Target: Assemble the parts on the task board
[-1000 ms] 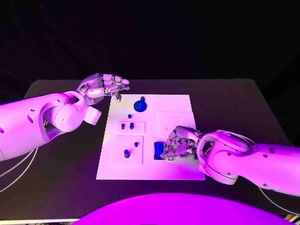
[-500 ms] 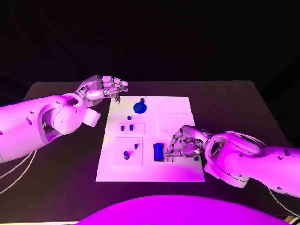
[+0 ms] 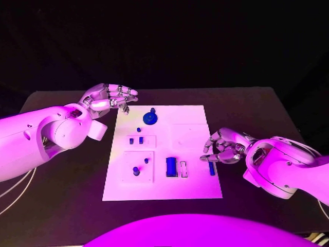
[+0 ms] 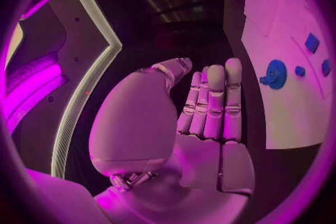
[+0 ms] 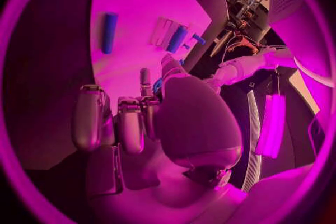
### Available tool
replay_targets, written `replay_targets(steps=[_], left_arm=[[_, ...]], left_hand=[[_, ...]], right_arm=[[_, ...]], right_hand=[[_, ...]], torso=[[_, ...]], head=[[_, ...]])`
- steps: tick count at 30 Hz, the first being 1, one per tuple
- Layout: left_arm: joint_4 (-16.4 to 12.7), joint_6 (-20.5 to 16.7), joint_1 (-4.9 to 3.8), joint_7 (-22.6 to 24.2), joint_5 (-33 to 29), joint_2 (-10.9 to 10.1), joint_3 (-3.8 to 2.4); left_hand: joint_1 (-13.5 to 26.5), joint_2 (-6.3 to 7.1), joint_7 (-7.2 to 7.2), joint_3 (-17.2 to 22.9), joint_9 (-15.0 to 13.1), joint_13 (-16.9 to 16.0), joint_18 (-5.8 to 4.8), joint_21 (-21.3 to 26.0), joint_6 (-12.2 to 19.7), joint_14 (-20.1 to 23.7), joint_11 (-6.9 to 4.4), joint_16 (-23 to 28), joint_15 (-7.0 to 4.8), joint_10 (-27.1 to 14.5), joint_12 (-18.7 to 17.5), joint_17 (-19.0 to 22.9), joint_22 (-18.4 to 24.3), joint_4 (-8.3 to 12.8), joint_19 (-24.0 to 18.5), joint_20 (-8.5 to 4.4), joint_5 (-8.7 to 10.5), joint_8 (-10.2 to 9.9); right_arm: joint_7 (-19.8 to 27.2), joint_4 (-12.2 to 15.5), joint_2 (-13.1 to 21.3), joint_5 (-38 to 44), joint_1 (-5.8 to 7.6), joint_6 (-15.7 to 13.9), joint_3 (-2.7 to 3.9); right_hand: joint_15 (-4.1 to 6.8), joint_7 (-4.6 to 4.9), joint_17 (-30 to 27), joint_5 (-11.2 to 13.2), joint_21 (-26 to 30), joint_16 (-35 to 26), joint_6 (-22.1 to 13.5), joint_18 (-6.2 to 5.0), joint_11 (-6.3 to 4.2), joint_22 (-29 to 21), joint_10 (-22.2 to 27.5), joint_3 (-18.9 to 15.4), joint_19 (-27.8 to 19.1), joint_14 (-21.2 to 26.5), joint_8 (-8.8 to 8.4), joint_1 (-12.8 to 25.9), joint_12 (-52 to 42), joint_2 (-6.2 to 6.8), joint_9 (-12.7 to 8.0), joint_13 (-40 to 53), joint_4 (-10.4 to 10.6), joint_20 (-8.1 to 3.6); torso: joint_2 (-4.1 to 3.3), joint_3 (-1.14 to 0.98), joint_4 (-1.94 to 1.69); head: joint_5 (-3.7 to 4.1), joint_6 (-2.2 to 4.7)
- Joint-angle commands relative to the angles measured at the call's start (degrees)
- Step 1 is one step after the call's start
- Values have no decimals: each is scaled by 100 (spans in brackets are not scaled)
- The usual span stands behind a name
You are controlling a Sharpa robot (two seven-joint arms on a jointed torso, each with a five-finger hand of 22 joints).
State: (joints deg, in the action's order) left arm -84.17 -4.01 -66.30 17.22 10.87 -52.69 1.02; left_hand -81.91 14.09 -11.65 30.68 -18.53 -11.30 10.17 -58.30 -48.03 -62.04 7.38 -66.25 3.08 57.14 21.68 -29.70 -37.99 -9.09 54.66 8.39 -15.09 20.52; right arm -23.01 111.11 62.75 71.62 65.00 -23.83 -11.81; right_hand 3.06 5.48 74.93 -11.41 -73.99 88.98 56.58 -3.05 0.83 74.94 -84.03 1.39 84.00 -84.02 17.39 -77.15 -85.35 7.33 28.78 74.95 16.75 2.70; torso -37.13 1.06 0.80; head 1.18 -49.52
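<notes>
Several small blue parts (image 3: 171, 166) lay on the white task board (image 3: 194, 190) at the middle of the black table (image 3: 268, 113). The right hand (image 3: 225, 146) hovered at the board's right edge, fingers curled, holding nothing. The left hand (image 3: 107, 98), fingers curled and empty, hung beyond the board's far left corner.

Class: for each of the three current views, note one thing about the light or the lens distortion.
Head view: magenta light washes the task board and both arms; beyond the table it is black. Left wrist view: the fisheye bends the board's straight edge, and the left hand looms large. Right wrist view: the right hand looms large, the rim glows magenta.
</notes>
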Motion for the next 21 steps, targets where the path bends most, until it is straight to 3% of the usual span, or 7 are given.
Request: replay_targets(steps=[1, 10, 18, 21], left_arm=[[-32, 73, -4, 51, 19, 22, -3], [-40, 72, -4, 57, 20, 27, -4], [-39, 79, -4, 58, 21, 25, -4], [-38, 83, -4, 57, 21, 23, -4]], left_hand=[[-29, -43, 23, 37, -7, -9, 45, 15, 33, 17, -14, 9, -19, 1, 20, 7, 9, 6, -12, 4, -31, 33], [-6, -30, 18, 26, -6, -9, 44, 16, 38, 18, -9, 10, -15, -4, 22, 8, 10, -6, -12, 5, -23, 36], [-6, -30, 18, 26, -6, -9, 44, 16, 38, 18, -9, 10, -15, -4, 22, 8, 10, -6, -12, 5, -23, 36], [-6, -30, 18, 26, -6, -9, 44, 16, 38, 18, -9, 10, -15, -4, 22, 8, 10, -6, -12, 5, -23, 36]], right_arm=[[-375, 1, 125, 519, 0, -37, -9], [-647, 27, 440, 816, -195, -133, -37], [-826, 5, 343, 897, -346, -176, -47], [-885, -27, 251, 919, -423, -200, -48]], right_hand=[[-30, -7, 1099, -6, 44, -26, 102, -4, 13, 1013, -344, 35, 77, -514, 15, 30, 41, 76, 12, 1135, -2, 59], [0, -59, 1122, -9, 7, -20, 259, 1, -28, 1031, -335, 37, 95, -519, 56, 245, 65, 154, 36, 1119, 8, 50], [28, -98, 1146, -12, -28, -13, 352, 7, -62, 1046, -342, 41, 113, -524, 102, 390, 59, 177, 63, 1124, 15, 28], [42, -115, 1143, -15, -16, -14, 376, 6, -77, 1045, -341, 30, 113, -524, 118, 545, 64, 178, 77, 1121, 19, 15]], torso=[[2, -6, -12], [0, -18, 7], [-10, -13, -16], [-10, -13, -16]], head=[[87, 3], [133, 26], [156, 20], [129, 24]])
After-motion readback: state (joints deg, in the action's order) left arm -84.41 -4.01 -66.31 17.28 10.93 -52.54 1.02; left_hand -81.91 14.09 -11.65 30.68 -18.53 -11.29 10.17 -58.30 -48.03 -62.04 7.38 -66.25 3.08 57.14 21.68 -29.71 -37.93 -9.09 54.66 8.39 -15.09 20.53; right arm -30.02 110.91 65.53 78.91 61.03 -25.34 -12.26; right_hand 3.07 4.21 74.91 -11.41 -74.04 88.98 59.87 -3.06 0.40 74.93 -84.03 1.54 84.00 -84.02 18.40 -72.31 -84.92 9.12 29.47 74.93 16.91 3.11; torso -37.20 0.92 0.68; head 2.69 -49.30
